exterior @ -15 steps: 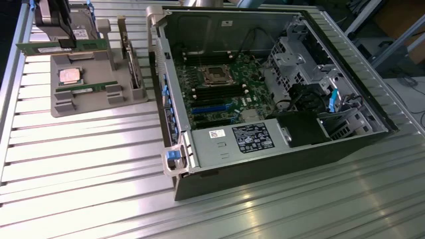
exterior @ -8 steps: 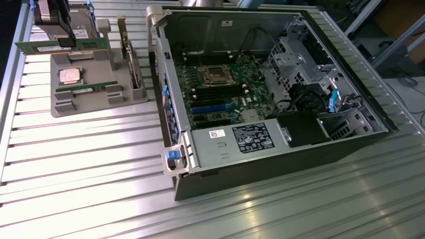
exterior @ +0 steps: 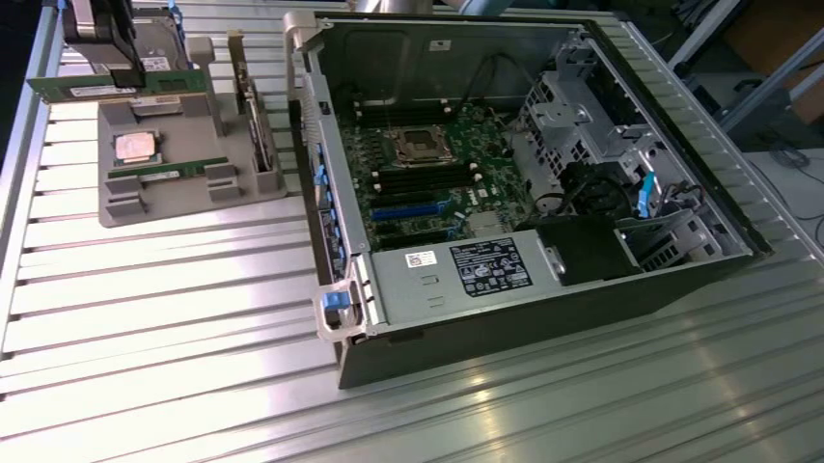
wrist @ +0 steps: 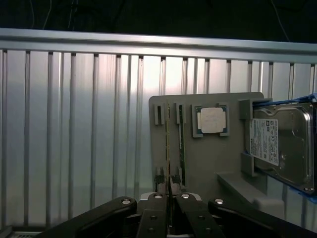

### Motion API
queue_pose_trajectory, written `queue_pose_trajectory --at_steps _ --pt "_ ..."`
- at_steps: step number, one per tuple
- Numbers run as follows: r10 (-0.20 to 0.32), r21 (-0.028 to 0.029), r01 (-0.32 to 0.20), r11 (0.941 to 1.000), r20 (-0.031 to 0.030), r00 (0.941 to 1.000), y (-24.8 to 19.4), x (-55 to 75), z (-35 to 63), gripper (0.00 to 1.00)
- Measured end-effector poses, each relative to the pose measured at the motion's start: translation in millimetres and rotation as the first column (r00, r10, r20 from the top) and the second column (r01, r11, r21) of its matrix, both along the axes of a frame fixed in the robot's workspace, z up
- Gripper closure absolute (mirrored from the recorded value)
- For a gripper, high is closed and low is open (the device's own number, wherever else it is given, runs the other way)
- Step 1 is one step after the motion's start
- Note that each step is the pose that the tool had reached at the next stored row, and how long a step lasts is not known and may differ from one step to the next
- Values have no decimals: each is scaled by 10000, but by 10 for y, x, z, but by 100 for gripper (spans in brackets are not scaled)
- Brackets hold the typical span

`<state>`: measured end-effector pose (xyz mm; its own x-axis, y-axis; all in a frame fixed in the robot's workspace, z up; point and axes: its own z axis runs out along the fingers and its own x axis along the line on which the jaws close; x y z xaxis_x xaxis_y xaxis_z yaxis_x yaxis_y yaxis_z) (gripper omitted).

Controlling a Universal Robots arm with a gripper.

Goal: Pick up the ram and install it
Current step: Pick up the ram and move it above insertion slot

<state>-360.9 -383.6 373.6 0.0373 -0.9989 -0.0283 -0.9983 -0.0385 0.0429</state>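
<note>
At ten o'clock of the exterior view, we see the gripper (exterior: pixel 119 73) closed tight on the ram (exterior: pixel 65 89), over the grey tray (exterior: pixel 193 198). A second ram (exterior: pixel 174 174) lies in this tray at five o'clock.

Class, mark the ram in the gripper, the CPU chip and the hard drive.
ram (exterior: pixel 91 90), exterior view, its flat side.
CPU chip (wrist: pixel 212 120), wrist view, silver lid centre.
hard drive (wrist: pixel 265 141), wrist view, its white label.

The hand (wrist: pixel 169 188) is black; angular linkage arms (wrist: pixel 94 218) studded with round silver screws (wrist: pixel 126 201).
</note>
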Motion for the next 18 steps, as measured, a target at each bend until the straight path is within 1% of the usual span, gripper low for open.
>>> queue_pose_trajectory --at_steps 18 --pt "0 0 0 10000 0 10000 0 0 102 87"
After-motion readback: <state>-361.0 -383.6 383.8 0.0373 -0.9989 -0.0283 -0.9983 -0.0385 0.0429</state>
